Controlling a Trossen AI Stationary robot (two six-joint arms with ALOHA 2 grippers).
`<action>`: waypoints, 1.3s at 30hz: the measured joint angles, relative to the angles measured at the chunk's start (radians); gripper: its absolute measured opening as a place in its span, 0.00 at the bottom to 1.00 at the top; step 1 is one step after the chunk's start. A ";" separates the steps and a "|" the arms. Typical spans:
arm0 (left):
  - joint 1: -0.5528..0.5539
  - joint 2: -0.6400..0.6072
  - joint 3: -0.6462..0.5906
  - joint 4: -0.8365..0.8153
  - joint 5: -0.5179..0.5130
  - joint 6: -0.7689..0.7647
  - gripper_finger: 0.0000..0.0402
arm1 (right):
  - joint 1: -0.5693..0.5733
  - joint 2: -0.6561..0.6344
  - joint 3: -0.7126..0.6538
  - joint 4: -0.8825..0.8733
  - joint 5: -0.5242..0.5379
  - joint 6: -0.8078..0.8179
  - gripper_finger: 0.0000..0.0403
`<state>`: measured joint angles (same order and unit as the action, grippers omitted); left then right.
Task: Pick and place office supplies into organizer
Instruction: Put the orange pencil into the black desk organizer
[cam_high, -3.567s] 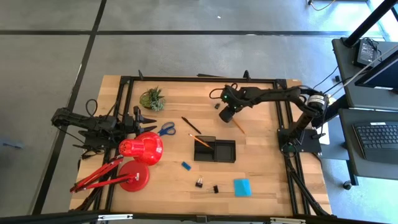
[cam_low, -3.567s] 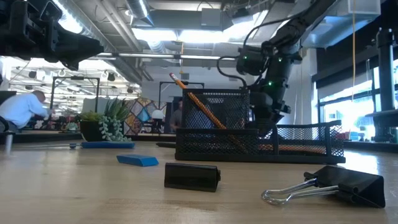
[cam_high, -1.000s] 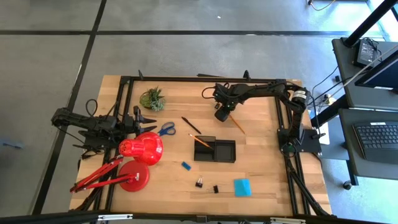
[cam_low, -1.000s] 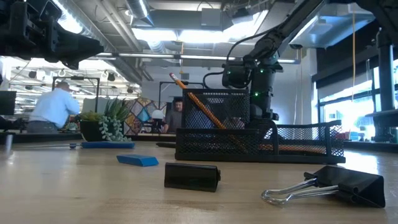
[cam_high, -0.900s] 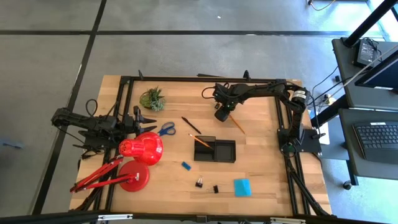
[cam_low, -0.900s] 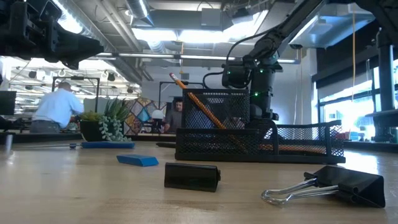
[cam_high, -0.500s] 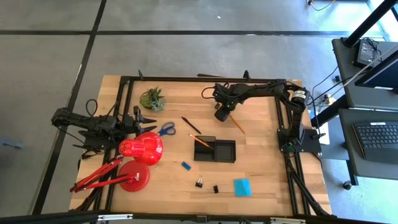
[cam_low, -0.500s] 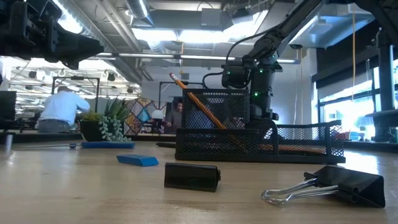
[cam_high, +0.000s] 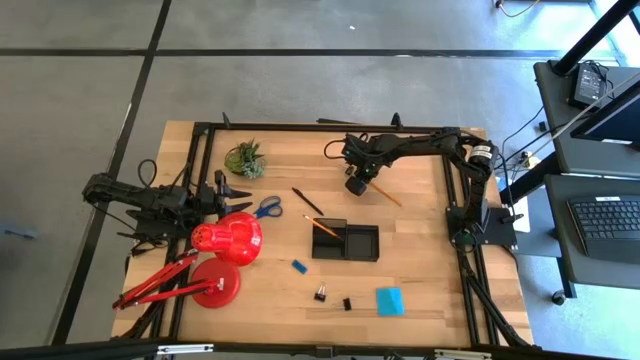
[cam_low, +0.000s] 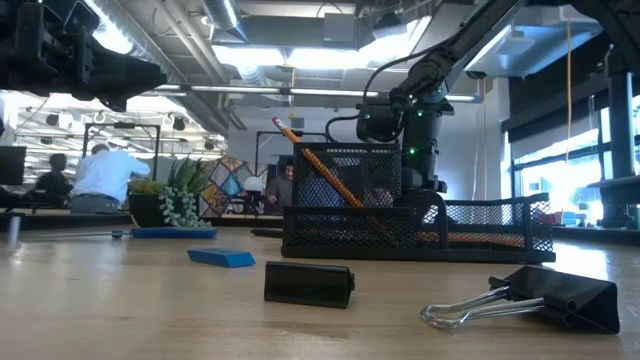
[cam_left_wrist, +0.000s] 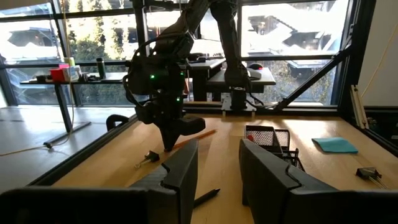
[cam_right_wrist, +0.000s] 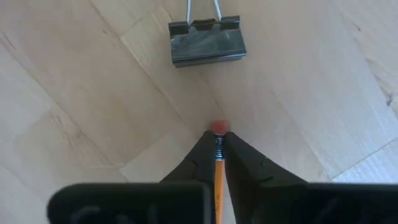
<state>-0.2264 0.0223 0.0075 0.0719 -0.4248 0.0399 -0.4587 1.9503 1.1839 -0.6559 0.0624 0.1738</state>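
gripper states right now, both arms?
Left gripper: open, holding nothing, parked at the table's left edge.
Right gripper: shut on the pencil near its eraser end, beside a binder clip.

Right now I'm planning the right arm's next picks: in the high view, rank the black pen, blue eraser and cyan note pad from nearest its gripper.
From the right gripper:
1. Black pen, toward the left arm.
2. Blue eraser, beyond the organizer.
3. Cyan note pad, at the front edge.
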 joint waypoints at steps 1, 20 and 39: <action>0.000 0.000 0.000 0.000 0.000 0.000 0.28 | 0.000 0.000 0.000 0.000 0.000 0.000 0.06; 0.000 0.000 0.000 0.000 0.000 0.000 0.28 | 0.023 -0.003 0.037 -0.051 0.042 0.001 0.05; 0.000 0.000 0.000 0.000 0.000 0.000 0.28 | 0.138 -0.205 0.202 -0.213 0.124 -0.049 0.05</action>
<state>-0.2263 0.0223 0.0076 0.0719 -0.4248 0.0399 -0.3203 1.7456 1.3861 -0.8686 0.1860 0.1246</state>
